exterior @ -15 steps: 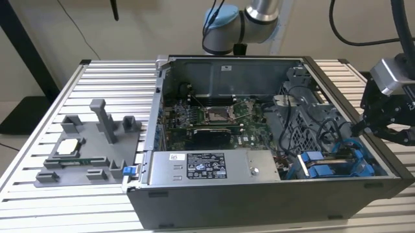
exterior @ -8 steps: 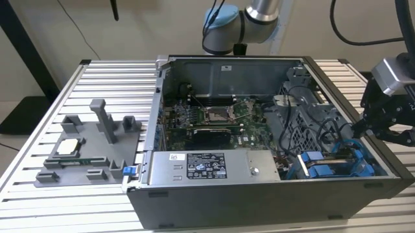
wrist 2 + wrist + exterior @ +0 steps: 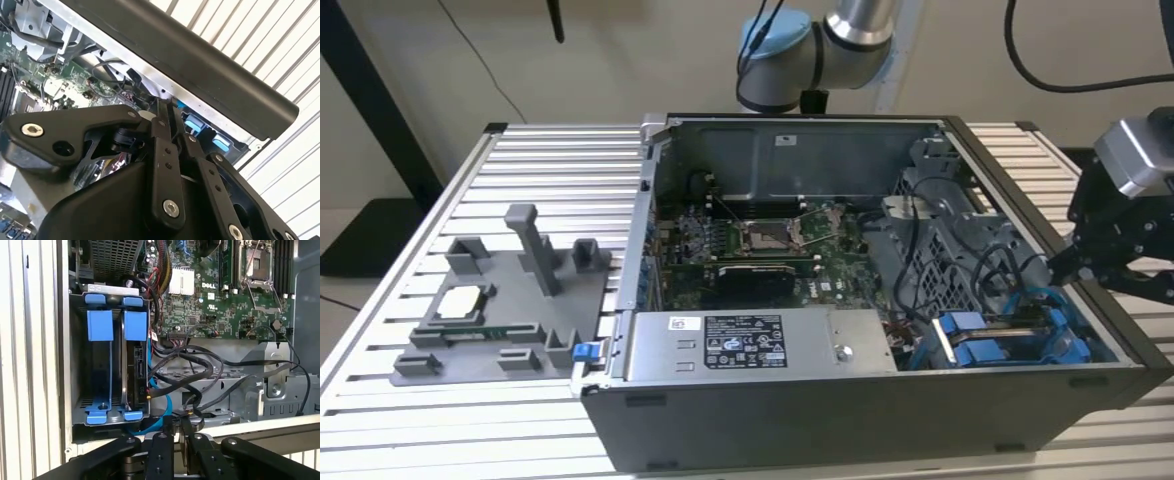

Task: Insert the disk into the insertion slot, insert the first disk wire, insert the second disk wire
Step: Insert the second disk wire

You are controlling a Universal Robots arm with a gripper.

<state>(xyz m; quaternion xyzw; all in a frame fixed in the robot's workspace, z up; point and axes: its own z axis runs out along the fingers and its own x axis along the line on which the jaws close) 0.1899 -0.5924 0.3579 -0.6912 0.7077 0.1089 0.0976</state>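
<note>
A: Where are we on the drive job?

B: We read the disk [image 3: 136,367] as already in. In the first wrist view it sits edge-on in the insertion slot [image 3: 99,326], between the blue rails, on the side of the cage nearest the cable bundle. The rail pair beside it looks empty.

A: So we're on the wires?

B: That's our call: first-wire step. The claw [image 3: 177,421] hangs at the case rim by the cage. Its fingers are narrow, nearly together in both wrist views. We can't tell if anything thin is pinched between them.

A: And the wires themselves?

B: A blue cable [image 3: 161,412] curves out from the disk's end of the cage, close to the claw tips. Black cables [image 3: 200,365] tangle between the cage and the motherboard [image 3: 215,295]. We can't tell whether any plug is seated on the disk; that end is too dark.

A: Exterior view?

B: The claw is at the exterior view's right side of the computer case [image 3: 854,420], above the blue bay. The power-supply box [image 3: 761,345] sits beside the bay toward the exterior view's left, untouched. The grey parts tray [image 3: 507,310] is well apart on the bench [image 3: 560,150].

A: What does a next move need from us?

B: Our judgement: a plug squared to the connector on the disk's exposed end, a straight push along the socket, and a path past the black tangle without snagging. There's little room between cage and cables, so we want a fine approach.
</note>
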